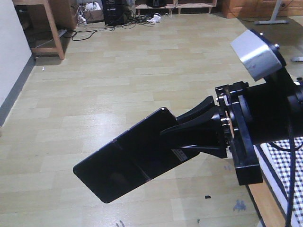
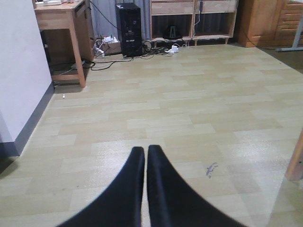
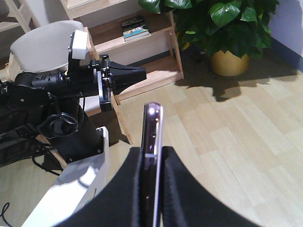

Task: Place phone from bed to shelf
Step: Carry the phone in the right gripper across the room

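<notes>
While the right gripper (image 1: pixel 184 137) clamps the phone (image 1: pixel 135 158) by one end, the rest of the glossy black slab juts out tilted, its far end lowest, in the air over the pale plank floor (image 1: pixel 142 71). In the right wrist view the phone (image 3: pixel 153 127) stands edge-on between the two black fingers (image 3: pixel 177 189), its pinkish rim catching the light. The left gripper (image 2: pixel 145 179) is closed on nothing, its fingers pressed together above the floor. The bed (image 1: pixel 279 165), in black-and-white check, shows only at the lower right corner of the front view, apart from the phone. Farther off, the shelf (image 3: pixel 142 41) carries a few books (image 3: pixel 135 27), with a potted plant (image 3: pixel 229 61) beside it.
</notes>
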{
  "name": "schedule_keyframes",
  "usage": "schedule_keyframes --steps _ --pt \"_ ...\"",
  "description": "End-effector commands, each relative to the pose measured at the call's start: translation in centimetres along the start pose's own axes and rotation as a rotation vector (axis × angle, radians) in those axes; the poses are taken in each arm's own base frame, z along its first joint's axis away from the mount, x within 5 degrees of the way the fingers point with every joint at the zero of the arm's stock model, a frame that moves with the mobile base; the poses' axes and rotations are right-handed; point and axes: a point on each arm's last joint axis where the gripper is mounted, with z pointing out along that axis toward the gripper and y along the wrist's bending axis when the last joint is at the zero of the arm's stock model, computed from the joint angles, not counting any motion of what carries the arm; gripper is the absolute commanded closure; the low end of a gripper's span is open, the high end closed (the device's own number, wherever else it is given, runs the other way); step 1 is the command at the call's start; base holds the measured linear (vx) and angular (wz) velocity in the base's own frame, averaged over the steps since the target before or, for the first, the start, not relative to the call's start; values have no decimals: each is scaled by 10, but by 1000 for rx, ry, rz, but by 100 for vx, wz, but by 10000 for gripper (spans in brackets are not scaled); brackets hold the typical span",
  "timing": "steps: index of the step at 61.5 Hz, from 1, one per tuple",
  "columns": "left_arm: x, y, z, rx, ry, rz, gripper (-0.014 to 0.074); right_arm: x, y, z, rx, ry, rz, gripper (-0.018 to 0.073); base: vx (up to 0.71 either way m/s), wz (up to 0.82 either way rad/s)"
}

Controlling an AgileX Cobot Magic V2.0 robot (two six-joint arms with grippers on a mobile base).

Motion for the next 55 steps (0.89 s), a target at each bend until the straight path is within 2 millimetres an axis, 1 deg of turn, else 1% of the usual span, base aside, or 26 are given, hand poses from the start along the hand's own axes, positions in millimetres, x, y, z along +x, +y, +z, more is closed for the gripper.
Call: schedule_keyframes --steps 1,28,55 --pt "-6 1 0 -10 -77 -13 596 -14 17 -7 -84 -73 -27 561 11 13" --pt "-6 1 0 -10 -77 -13 596 -14 17 -7 -84 -73 -27 561 16 9" --pt "-6 1 0 -10 -77 -13 596 -14 17 -7 -84 -73 -27 561 27 3"
